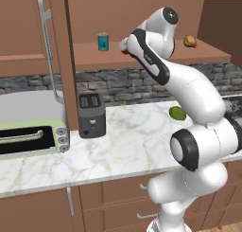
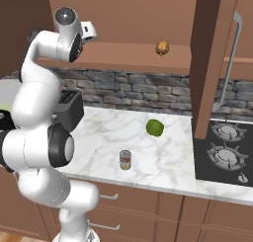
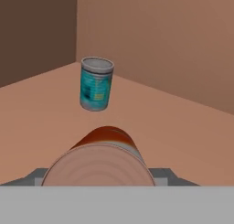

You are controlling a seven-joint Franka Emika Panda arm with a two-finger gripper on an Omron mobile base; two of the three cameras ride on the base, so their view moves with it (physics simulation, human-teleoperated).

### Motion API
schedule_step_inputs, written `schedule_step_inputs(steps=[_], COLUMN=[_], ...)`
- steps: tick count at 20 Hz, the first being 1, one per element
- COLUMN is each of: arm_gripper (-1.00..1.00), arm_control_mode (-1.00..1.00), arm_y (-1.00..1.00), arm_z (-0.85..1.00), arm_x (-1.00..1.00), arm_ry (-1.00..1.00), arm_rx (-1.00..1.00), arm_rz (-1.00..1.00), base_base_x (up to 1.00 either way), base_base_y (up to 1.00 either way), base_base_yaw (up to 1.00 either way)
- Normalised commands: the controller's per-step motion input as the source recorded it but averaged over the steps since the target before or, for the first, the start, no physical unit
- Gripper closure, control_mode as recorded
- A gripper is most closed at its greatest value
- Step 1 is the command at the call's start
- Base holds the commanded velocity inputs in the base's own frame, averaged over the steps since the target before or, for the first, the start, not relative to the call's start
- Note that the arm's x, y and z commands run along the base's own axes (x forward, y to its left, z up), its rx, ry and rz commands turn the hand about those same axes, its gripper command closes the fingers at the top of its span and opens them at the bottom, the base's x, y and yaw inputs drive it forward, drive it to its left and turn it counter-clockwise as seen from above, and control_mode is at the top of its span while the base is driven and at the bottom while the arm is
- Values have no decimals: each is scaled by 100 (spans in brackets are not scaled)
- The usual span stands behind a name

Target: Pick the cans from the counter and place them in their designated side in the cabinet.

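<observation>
Red can (image 3: 106,150) lying end-on, pinched in the claw (image 3: 99,175) over the cabinet shelf (image 3: 183,141), just short of the upright teal-blue can (image 3: 96,84). Cream-yellow can (image 2: 125,160) upright on the marble worktop (image 2: 163,157).

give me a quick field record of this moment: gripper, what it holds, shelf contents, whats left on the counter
gripper: up at the cabinet shelf, shut on the red can
red can: lying lengthwise in the grip, end toward the camera, over the shelf board
cabinet shelf: teal-blue can upright on one half, small orange-brown food item on the other
cream-yellow can: upright on the counter, not yet picked
also on counter: green round item, dark toaster
</observation>
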Motion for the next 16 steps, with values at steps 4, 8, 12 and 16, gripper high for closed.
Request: schedule_step_inputs(steps=[4, 8, 12, 16], arm_gripper=[100, 100, 100, 100], arm_control_mode=[-100, -100, -100, -100], arm_y=[2, 1, 0, 0], arm_z=[-8, -9, -9, -7], arm_x=[14, 13, 14, 16], arm_ry=[1, 1, 1, 0], arm_rx=[0, 0, 0, 0], arm_rz=[0, 0, 0, 0], base_base_x=[0, 0, 0, 0], base_base_y=[0, 0, 0, 0], base_base_yaw=[0, 0, 0, 0])
